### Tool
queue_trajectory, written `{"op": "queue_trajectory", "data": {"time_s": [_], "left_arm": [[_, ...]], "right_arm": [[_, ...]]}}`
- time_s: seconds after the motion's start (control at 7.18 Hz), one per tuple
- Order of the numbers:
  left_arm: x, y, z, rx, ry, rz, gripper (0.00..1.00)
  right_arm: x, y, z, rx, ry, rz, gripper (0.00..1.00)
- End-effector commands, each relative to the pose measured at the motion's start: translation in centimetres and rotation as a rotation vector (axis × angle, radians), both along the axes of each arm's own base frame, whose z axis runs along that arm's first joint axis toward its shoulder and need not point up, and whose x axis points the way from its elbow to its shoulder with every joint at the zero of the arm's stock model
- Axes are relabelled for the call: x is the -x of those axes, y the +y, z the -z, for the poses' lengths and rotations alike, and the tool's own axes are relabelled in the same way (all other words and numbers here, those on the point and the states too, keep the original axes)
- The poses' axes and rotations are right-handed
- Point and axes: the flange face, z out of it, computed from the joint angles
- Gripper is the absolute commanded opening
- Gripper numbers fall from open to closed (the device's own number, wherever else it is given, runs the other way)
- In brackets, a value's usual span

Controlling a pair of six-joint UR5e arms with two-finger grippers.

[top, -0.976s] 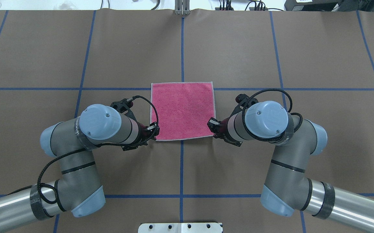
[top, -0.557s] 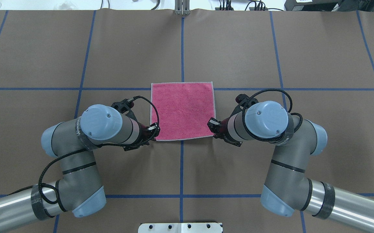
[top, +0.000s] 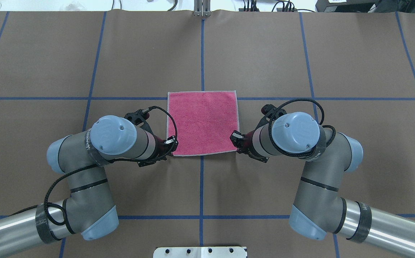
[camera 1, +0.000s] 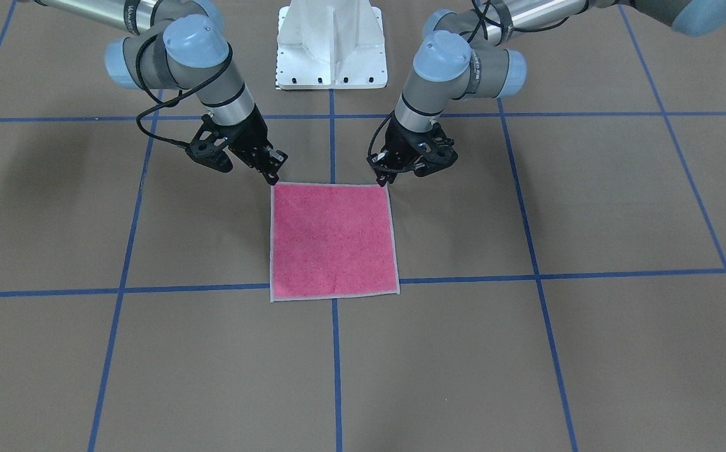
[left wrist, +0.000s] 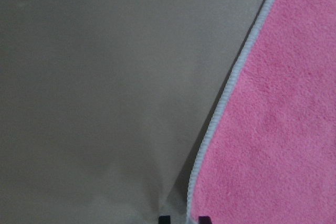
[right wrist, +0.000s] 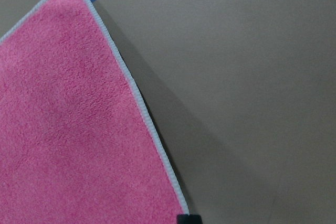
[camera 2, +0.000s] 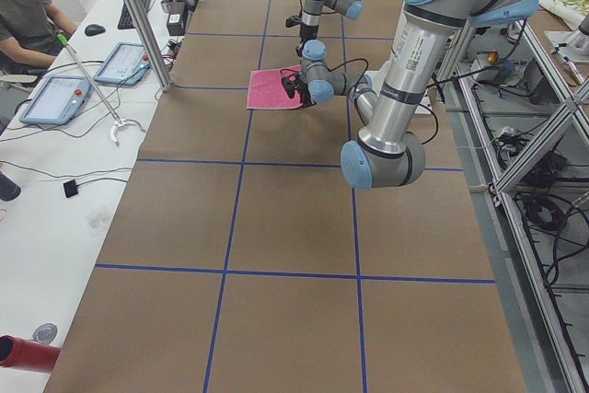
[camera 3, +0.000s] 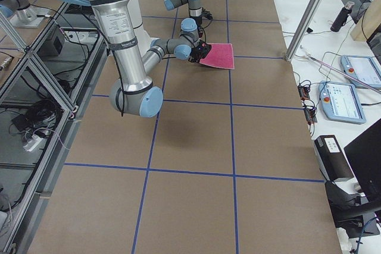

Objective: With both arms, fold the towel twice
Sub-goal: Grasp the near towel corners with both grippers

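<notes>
The towel point(top: 203, 122) lies spread out with its pink face up and its light grey edging all round, on the brown table; it also shows in the front view point(camera 1: 334, 238). My left gripper point(top: 170, 146) is at the towel's near left corner point(camera 1: 380, 182). In the left wrist view its two fingertips point(left wrist: 164, 217) stand close together astride the edging point(left wrist: 220, 114). My right gripper point(top: 235, 141) is at the near right corner point(camera 1: 273, 180). In the right wrist view its tip point(right wrist: 189, 217) touches the corner of the towel point(right wrist: 68, 129). Both corners are slightly off the table.
The white pedestal base point(camera 1: 331, 50) stands behind the towel on the robot's side. Blue tape lines point(top: 202, 53) cross the brown table cover. An operators' desk with tablets point(camera 2: 60, 94) and a seated person point(camera 2: 28, 6) runs along the far side.
My left arm's elbow has shifted slightly towards the towel. The right arm and the towel have not moved.
</notes>
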Motion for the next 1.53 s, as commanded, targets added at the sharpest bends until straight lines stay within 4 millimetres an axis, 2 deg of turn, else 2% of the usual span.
{"op": "queue_trajectory", "data": {"time_s": [0.0, 0.28, 0.7, 0.98, 1.25, 1.39], "left_arm": [[0.0, 0.0, -0.1, 0.001, -0.001, 0.000, 0.20], [0.0, 0.0, 0.0, 0.007, 0.000, 0.004, 0.00], [0.4, 0.2, 0.6, 0.045, 0.019, 0.031, 0.00], [0.7, 0.8, 1.4, 0.058, 0.041, 0.031, 0.00], [1.5, 3.5, 3.7, 0.093, 0.101, 0.020, 0.00], [1.4, 4.8, 4.0, 0.104, 0.112, 0.008, 0.00]], "right_arm": [[0.0, 0.0, 0.0, 0.000, 0.000, 0.000, 0.00], [-0.1, -0.1, 0.0, 0.001, 0.000, 0.000, 0.00], [-0.3, -0.1, 0.3, -0.002, -0.006, -0.002, 0.00], [-1.4, 2.2, 0.3, -0.007, -0.023, 0.023, 0.00], [-3.0, 4.1, 0.6, -0.009, -0.042, 0.048, 0.00], [-2.9, 4.7, 0.8, -0.008, -0.048, 0.061, 0.00]]}}
